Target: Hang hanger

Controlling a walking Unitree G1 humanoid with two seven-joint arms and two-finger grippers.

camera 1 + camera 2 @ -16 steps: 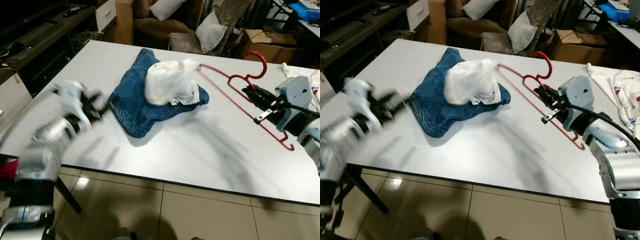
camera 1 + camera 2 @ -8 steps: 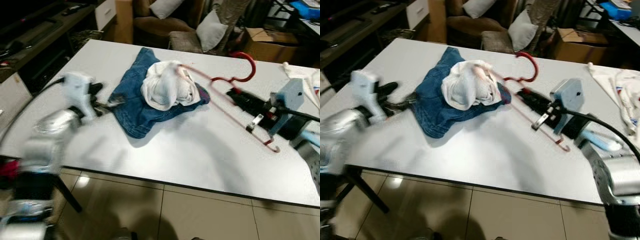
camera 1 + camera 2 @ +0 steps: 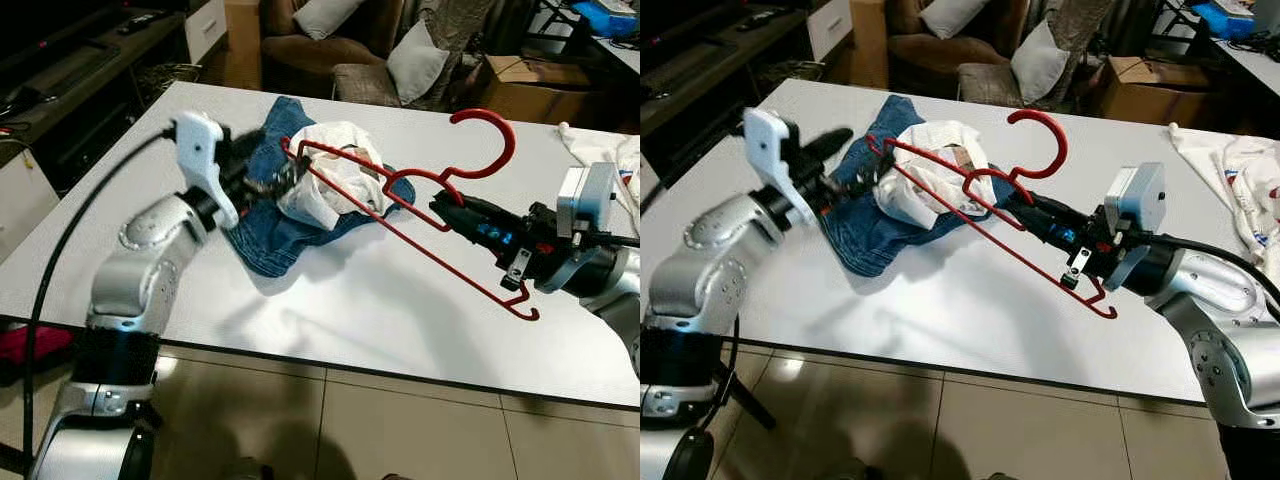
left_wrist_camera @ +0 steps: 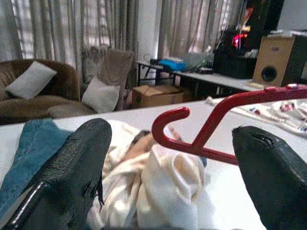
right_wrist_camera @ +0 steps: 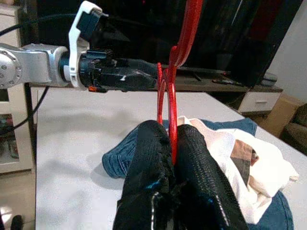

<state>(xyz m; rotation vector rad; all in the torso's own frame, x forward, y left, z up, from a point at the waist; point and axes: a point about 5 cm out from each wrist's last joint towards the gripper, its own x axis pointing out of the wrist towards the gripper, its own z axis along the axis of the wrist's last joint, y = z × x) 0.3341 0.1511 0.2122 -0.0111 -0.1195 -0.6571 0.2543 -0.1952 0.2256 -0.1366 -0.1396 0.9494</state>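
- My left hand [image 3: 268,180], which half a second earlier had been short of the pile at the bench's left side, had come in over the blue jeans [image 3: 262,232], its fingers [image 4: 72,167] apart with the hanger's left tip between them in the left wrist view.
- The white garment [image 3: 335,180] lay bunched on the jeans at mid-bench [image 3: 330,320], and the left shoulder of the red hanger [image 3: 410,205] had swung in over it; whether the wire was threaded into the cloth, I could not tell.
- My right hand [image 3: 1025,213] had lifted the hanger off the bench, fingers [image 5: 158,163] pressed together on the wire just below the hook.
- I judged the hanger now lifted and offered across, ready for the left hand to take the far end.
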